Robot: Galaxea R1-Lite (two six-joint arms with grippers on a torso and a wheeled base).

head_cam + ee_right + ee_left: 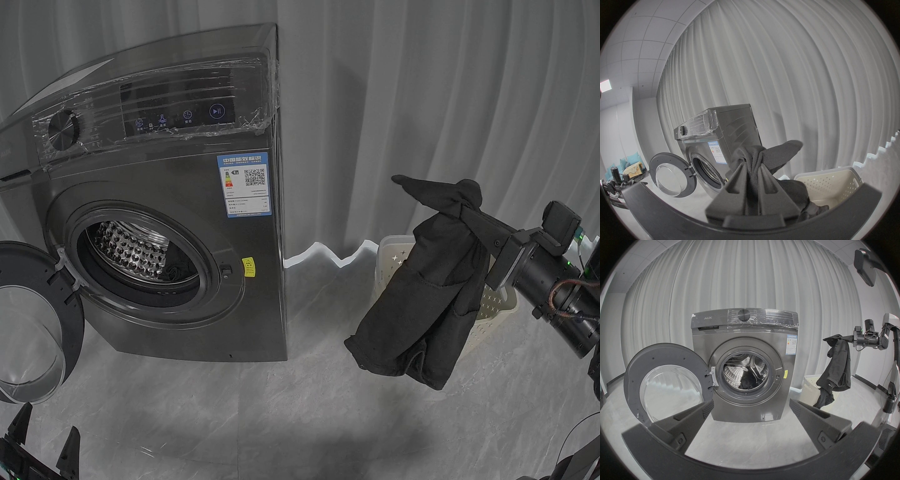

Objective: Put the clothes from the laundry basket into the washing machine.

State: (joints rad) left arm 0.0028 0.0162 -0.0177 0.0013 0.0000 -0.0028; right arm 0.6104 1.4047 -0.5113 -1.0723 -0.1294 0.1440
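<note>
The right tool (470, 210) is clamped on the top of a black garment (425, 300), which is bunched at the pinch and hangs down from the tool's tips. The garment dangles over the near side of the basket (390, 250), clear of the floor (250, 406) and well to the right of the washer (187, 187). The washer's door (31, 325) stands swung wide. The left tool (49, 430) sits low before the washer, its 2 fingers spread apart, holding nothing.
</note>
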